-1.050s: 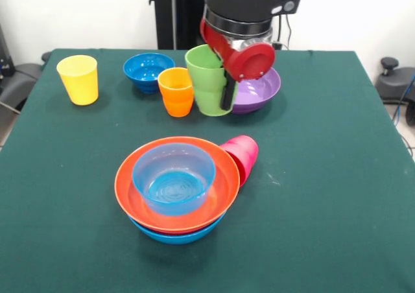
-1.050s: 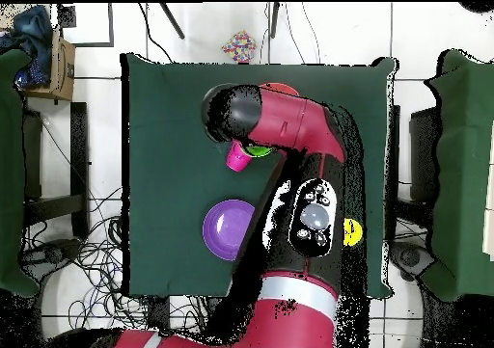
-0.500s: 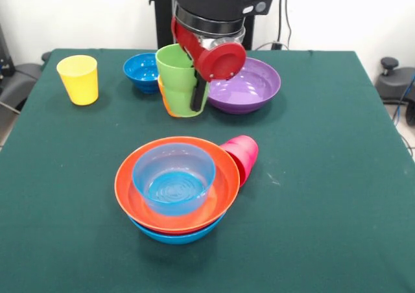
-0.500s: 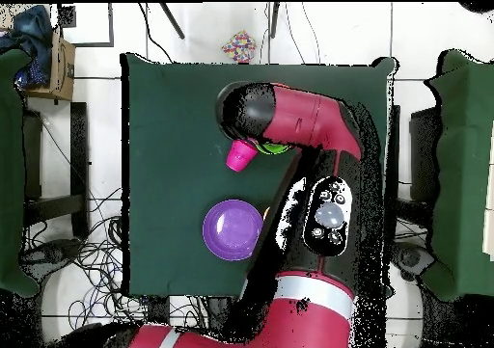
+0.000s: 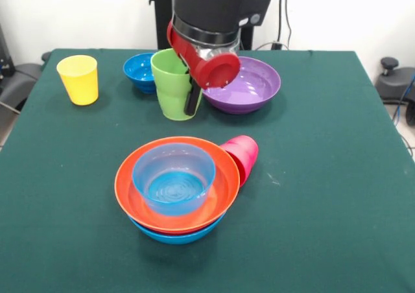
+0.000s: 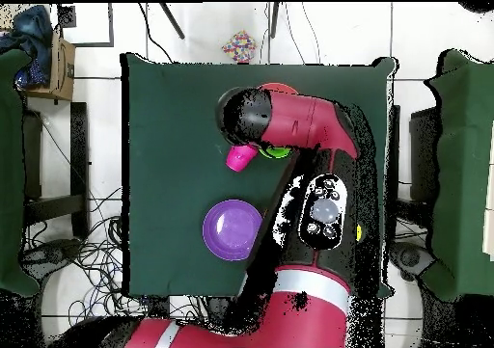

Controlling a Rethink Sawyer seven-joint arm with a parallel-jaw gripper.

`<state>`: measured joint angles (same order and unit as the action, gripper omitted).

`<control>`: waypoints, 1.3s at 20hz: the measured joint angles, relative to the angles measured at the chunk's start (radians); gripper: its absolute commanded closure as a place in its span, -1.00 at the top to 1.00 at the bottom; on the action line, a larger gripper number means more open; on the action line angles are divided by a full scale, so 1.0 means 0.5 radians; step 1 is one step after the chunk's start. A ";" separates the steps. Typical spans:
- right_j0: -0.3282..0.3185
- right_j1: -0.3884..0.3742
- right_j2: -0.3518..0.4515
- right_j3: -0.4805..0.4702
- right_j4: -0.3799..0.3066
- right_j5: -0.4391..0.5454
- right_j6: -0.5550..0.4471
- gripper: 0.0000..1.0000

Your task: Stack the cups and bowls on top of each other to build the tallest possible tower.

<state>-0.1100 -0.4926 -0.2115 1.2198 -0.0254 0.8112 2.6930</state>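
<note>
My gripper (image 5: 185, 97) is shut on the rim of the light green cup (image 5: 170, 85), with one black finger (image 5: 192, 100) outside its wall. The cup is upright in the air above the middle of the table, and the orange cup is hidden behind it. The tower (image 5: 176, 188) stands in front of it: a small light-blue bowl (image 5: 174, 175) sits in a large orange bowl (image 5: 220, 189) over a light-blue base bowl (image 5: 174, 236). A pink cup (image 5: 242, 155) lies on its side against the tower's right. In the overhead view the arm covers most of this; the pink cup (image 6: 237, 157) and a bit of the green cup (image 6: 279, 152) show.
A yellow cup (image 5: 78, 79) stands at the back left. A small dark-blue bowl (image 5: 139, 69) sits just left of the green cup. The large purple bowl (image 5: 249, 85) lies close by the gripper, also in the overhead view as the purple bowl (image 6: 232, 229).
My gripper has carried the green cup leftward from beside the purple bowl, and it now covers the orange cup. Nothing else on the table has moved.
</note>
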 measured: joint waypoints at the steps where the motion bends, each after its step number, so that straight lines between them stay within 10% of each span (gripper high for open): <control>1: 0.001 0.006 0.001 0.000 -0.007 -0.006 0.000 -1.00; 26: 0.002 0.198 0.031 -0.054 -0.098 -0.178 0.000 -1.00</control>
<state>-0.1087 -0.3938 -0.1961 1.1928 -0.0743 0.7222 2.6930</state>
